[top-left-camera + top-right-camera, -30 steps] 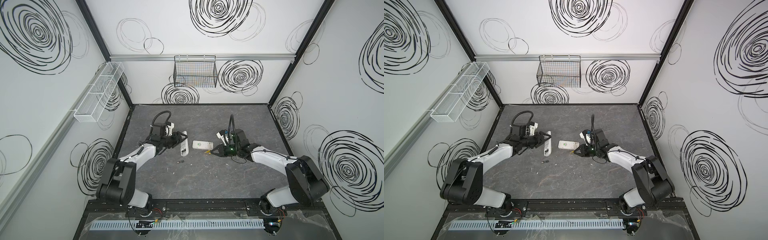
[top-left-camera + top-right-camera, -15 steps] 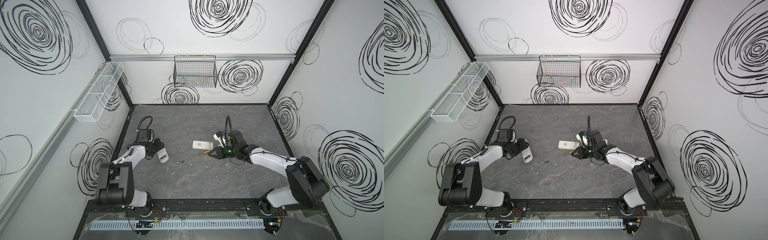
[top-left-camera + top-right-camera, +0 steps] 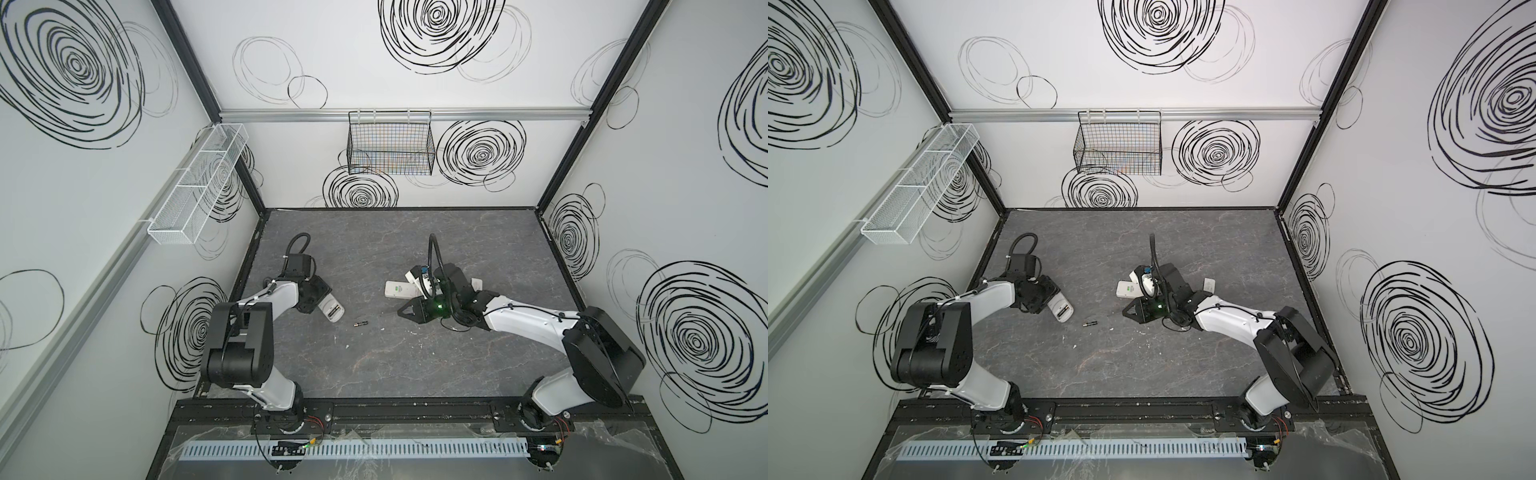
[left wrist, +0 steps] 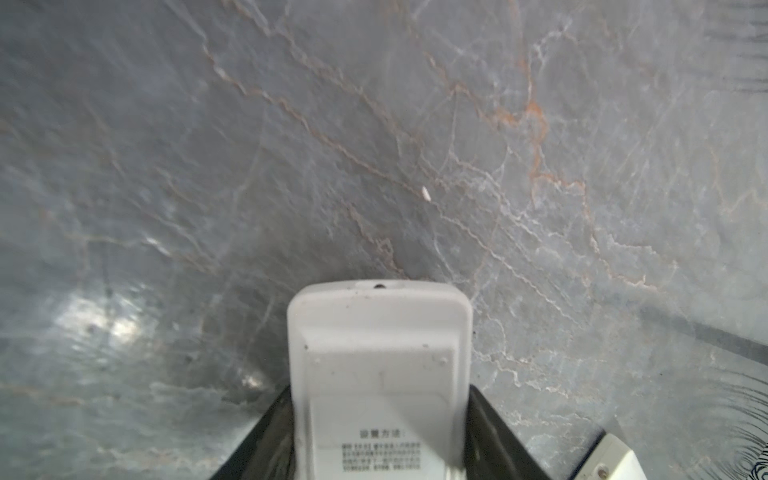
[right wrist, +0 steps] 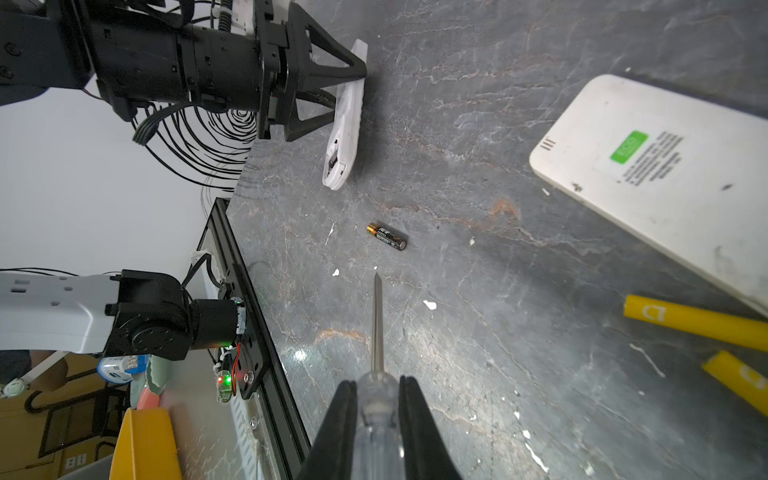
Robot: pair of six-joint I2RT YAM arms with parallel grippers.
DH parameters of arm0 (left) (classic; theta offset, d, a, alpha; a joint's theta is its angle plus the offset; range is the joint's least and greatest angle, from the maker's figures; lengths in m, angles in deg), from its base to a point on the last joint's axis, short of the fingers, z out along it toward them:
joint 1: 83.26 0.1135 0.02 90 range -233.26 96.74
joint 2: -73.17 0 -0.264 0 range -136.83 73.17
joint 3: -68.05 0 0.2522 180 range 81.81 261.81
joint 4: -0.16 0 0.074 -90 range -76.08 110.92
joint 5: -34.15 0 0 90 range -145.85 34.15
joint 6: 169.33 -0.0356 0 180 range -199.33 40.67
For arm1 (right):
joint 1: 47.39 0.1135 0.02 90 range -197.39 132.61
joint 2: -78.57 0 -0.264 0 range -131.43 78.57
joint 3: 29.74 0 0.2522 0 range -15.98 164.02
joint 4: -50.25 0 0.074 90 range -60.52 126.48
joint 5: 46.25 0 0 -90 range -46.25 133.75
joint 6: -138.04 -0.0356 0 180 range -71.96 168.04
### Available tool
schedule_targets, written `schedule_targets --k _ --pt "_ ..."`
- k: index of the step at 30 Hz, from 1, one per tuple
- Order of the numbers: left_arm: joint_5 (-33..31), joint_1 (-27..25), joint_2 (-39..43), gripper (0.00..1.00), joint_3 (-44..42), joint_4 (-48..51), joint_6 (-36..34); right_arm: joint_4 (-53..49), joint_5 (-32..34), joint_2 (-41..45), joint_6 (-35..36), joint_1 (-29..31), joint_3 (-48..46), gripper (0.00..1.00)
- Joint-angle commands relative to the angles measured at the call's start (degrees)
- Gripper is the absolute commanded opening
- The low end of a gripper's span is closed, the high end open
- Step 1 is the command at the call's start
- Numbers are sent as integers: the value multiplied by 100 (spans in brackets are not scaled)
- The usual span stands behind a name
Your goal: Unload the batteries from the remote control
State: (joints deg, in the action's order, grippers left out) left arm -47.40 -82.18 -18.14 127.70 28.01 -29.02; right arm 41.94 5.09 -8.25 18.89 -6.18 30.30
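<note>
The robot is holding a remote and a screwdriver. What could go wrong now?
The left pincer grips the white remote near one end only, tilted; it might slip out. The right pincer holds a screwdriver pointing toward the loose black battery on the table; a poke could send it rolling away. Two yellow batteries lie loose close to that pincer and might get knocked.

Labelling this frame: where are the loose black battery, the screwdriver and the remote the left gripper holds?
black battery (image 5: 386, 237), right wrist view, middle of its body.
screwdriver (image 5: 377, 324), right wrist view, metal shaft.
held remote (image 4: 380, 353), left wrist view, back shell.
</note>
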Motion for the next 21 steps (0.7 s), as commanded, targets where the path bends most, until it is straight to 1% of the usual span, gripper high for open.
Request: schedule_targets --k 1,3,7,9,12,15,18,20,21 --pt "-232 -116 -42 14 89 2 755 277 283 -67 -108 133 252 0" --pt "-209 -199 -367 18 332 -36 822 315 327 -108 -118 112 260 0" --pt "-415 -482 -1051 27 1149 173 557 410 307 -277 -174 124 318 0" --pt "-327 -512 -1307 39 1405 237 502 416 293 -394 -171 152 393 0" --pt "32 -504 -1501 59 1413 86 535 398 280 -591 -142 184 557 0" --pt "296 -482 -1384 70 1191 -161 634 429 268 -798 -126 215 727 0" --pt "502 -335 -1027 77 924 -415 644 487 236 -1106 -134 260 972 0" --pt "758 -155 -772 87 710 -644 679 524 160 -1386 -135 299 1243 0" --pt "858 -66 -673 91 626 -731 712 522 149 -1502 -129 316 1378 0"
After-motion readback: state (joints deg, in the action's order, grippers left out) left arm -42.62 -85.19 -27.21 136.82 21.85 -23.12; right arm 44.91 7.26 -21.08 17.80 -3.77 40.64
